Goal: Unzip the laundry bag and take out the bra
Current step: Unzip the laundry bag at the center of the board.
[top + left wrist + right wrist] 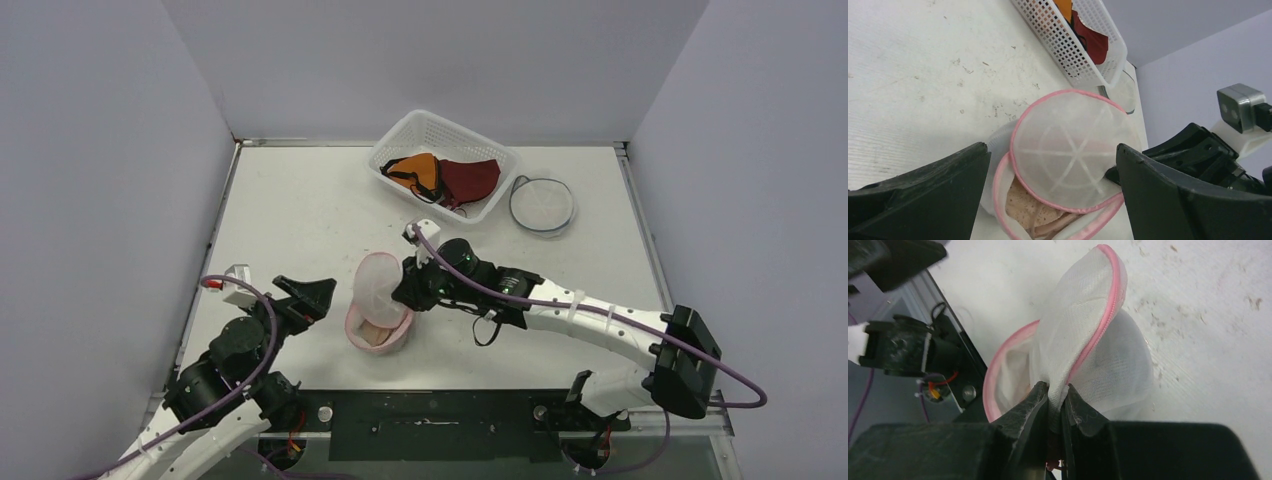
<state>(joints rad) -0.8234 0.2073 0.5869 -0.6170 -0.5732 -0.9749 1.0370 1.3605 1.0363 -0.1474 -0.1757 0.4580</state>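
A scuffed white table [300, 210] sits boxed in by plain pale walls [450, 60] on three sides. At its far edge is a white lattice basket [395, 150] holding an orange garment [415, 170] and a maroon one [470, 180], with a round mesh disc [542, 203] flat just beside it. The laundry bag [378, 290], white mesh with pink trim, lies near the middle, unzipped, its lid propped upright. The beige lace bra [1028, 207] rests inside the lower half. The right arm stretches low across the table from its base, and the right gripper [1057, 395] is pinched tight on the lid's edge. The left arm is folded close to its base; the left gripper [315, 297] gapes wide just left of the bag, touching nothing.
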